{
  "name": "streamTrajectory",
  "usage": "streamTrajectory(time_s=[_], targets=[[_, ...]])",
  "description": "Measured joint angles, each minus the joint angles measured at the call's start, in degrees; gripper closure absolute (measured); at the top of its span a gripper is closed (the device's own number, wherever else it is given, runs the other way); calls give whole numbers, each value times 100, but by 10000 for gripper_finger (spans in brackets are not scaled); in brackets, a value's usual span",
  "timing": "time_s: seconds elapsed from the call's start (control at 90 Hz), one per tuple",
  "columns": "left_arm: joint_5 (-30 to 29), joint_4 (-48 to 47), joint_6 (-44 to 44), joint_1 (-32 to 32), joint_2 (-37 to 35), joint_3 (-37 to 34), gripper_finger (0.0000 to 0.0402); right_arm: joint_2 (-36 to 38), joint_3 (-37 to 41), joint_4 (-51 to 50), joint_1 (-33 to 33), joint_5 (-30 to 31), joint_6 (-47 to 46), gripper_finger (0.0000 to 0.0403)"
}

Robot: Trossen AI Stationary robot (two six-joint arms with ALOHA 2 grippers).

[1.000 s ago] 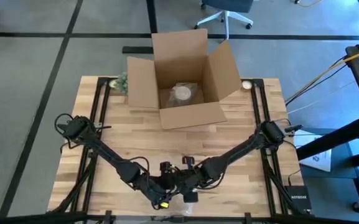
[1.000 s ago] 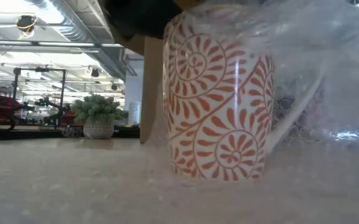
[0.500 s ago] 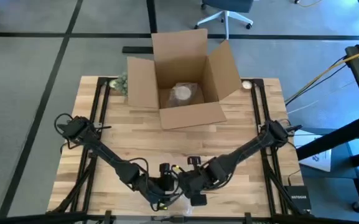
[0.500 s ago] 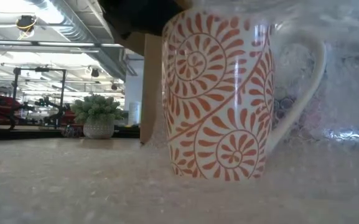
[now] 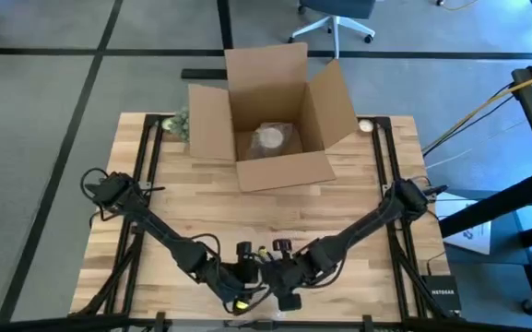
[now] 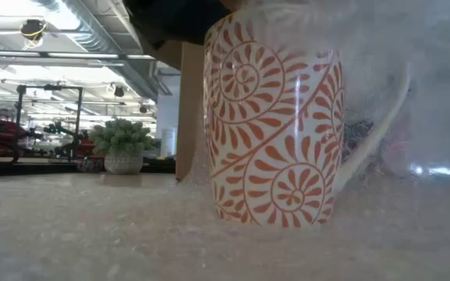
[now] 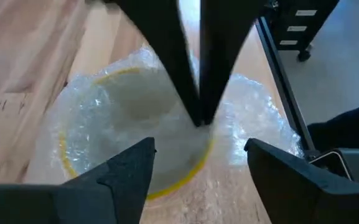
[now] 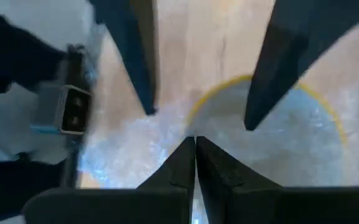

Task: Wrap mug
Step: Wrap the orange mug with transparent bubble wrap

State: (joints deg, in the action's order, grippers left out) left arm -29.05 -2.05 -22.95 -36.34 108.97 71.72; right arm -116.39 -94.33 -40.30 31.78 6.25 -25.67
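A white mug with orange spirals [image 6: 271, 125] stands upright on bubble wrap [image 6: 435, 101] near the table's near edge. The wrap reaches up over the mug's handle [image 6: 373, 133]. From above, the mug's yellow rim [image 7: 73, 168] shows through the wrap [image 7: 104, 106] lying over its mouth. My right gripper [image 8: 195, 142] is shut on the wrap above the mug. My left gripper [image 7: 199, 147] faces it, open, one finger over the mug's mouth, the other beside the mug. In the high view both grippers [image 5: 247, 274] [image 5: 281, 277] meet over the mug and hide it. My right gripper pinches a bunch of bubble wrap [image 7: 185, 134] between its two fingers [image 7: 195, 93], over the mug's mouth near the rim. The fingers come slanting down from above. The wrap drapes from there over the mug, which stands on the table.
An open cardboard box [image 5: 275, 129] stands at the table's far middle with a wrapped item [image 5: 270, 138] inside. A small potted plant [image 5: 178, 122] sits left of the box. Bare wood lies between the box and the grippers.
My right gripper has shifted a little toward the table's near edge and left, staying shut on the wrap. On the handle side the wrap rose clear of the handle, then came back down over it. The mug has stayed upright in place.
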Motion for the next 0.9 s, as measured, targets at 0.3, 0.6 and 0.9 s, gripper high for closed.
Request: streamTrajectory(time_s=[0.3, 0.6, 0.9], targets=[[-51, 99, 80, 7, 2, 0, 163, 32, 584, 157, -275, 199, -71, 400], [-18, 91, 89, 2, 2, 0, 163, 17, 810, 891, -406, 134, 156, 400], [18, 62, 87, -4, 7, -4, 163, 34, 600, 689, -408, -309, 204, 400]])
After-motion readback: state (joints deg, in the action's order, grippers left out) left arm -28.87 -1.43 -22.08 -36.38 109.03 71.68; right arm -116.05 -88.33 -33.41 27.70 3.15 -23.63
